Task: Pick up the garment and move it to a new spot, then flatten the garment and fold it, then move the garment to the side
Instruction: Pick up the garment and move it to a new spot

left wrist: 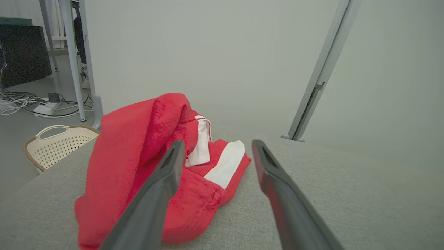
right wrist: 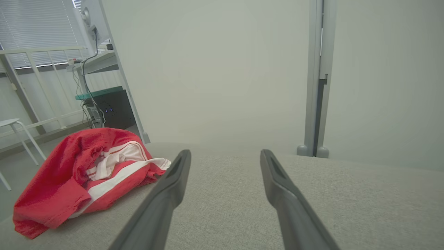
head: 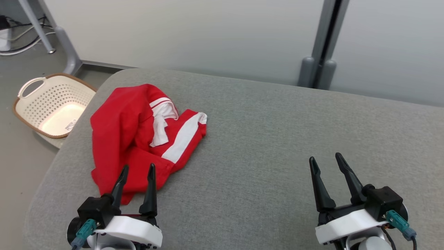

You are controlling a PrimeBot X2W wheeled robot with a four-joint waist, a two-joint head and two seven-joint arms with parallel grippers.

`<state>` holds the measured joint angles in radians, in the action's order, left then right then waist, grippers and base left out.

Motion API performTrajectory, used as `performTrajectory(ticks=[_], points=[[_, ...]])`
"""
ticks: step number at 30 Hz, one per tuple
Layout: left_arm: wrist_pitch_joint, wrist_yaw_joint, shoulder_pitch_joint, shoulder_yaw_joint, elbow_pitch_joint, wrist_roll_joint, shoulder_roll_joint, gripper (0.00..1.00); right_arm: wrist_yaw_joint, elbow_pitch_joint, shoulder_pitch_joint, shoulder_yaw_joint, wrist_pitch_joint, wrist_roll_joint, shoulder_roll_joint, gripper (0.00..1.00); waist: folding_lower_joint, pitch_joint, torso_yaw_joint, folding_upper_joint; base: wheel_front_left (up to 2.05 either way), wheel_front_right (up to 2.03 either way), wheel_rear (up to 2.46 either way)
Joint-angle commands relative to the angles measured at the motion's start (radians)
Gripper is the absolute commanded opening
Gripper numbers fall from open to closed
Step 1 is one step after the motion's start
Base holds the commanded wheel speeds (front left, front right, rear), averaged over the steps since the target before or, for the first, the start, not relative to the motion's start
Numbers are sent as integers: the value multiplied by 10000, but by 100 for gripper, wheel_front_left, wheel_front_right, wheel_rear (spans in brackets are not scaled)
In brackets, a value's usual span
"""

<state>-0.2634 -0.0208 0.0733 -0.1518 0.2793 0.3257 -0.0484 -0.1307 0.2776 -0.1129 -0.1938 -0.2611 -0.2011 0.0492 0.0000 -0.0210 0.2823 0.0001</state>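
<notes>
A wide grey fabric-covered counter [head: 263, 139] with rounded corners fills most of the head view. Behind it stand pale, plain wall panels joined by a grey upright post [head: 321, 41] on two rounded feet. To the left of the counter, down on the grey floor [head: 14, 69], sits a cream perforated plastic laundry basket [head: 52, 93] with a brown rim and a loop handle. Cables [head: 20, 45] trail across the floor in the far left corner, near slim metal legs.

A crumpled red garment with white stripes and a white inner lining [head: 114, 139] lies in a heap on the left part of the counter, close to the left edge and not far from the basket. One white stripe runs diagonally across its right side.

The left pincer [head: 138, 166] sits at the lower left, its two long dark fingers pointing away from the robot. They are spread wide and grip nothing, and their tips show over the near edge of the garment. They do not touch the cloth. The right pincer [head: 325, 157] sits at the lower right above bare counter, well apart from the garment. Its fingers are equally wide apart and empty, leaning slightly to the left.
</notes>
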Motion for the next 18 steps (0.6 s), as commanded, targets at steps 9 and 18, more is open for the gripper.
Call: performTrajectory(ticks=[9,18], points=[[-18,8,-57,146,-81,-62,-35,100,0,170,-103,-484,-63,-204,28,100,0,44,1655,-1,0,0,0],[-15,-6,-148,178,88,197,-37,100,0,214,-47,-605,-63,-352,26,100,0,130,1959,-1,0,0,0]])
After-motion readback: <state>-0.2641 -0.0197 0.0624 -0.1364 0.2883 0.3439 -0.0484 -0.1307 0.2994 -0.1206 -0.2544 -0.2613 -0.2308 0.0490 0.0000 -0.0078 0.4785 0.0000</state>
